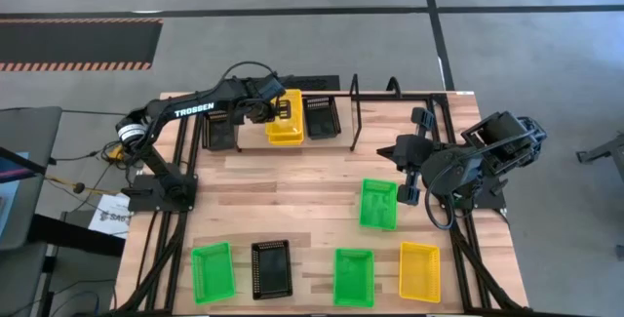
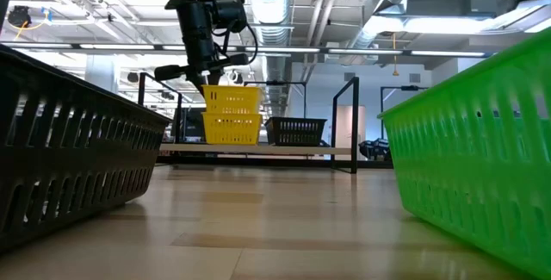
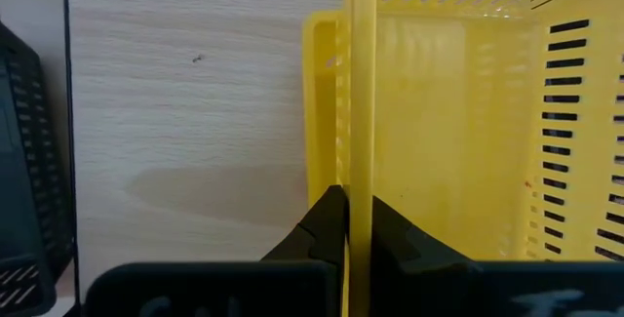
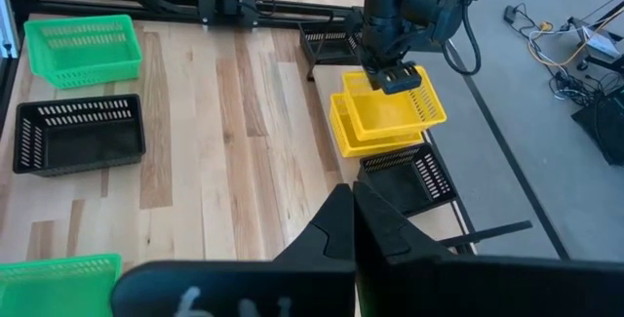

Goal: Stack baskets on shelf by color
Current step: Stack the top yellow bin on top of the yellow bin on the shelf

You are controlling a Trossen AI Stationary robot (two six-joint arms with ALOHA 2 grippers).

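Two yellow baskets are at the shelf [image 1: 375,149] at the table's far edge. The lower yellow basket [image 2: 231,128] stands on the shelf board. The upper yellow basket [image 2: 233,99] sits right over it, turned a little askew, with my left gripper [image 3: 358,200] shut on it. A black basket [image 1: 322,114] stands on the shelf to its right and another black basket [image 1: 219,128] is off the shelf, just past the shelf's left end. My right gripper [image 4: 352,221] is shut on nothing, raised above the table's right side. My left gripper pinches the upper yellow basket's left side wall at its rim [image 3: 358,166], one finger [image 3: 327,227] outside and one finger [image 3: 395,231] inside. The fingers come from above, slanting down from the table's left. The basket hangs nearly level at the lower basket's rim; whether they touch I cannot tell.
Loose baskets lie on the table: a green basket [image 1: 378,203] right of centre, and along the near edge a green basket [image 1: 213,271], a black basket [image 1: 271,268], a green basket [image 1: 354,276] and a yellow basket [image 1: 419,270]. The shelf's black upright loops [image 1: 355,112] stand beside the right black basket.
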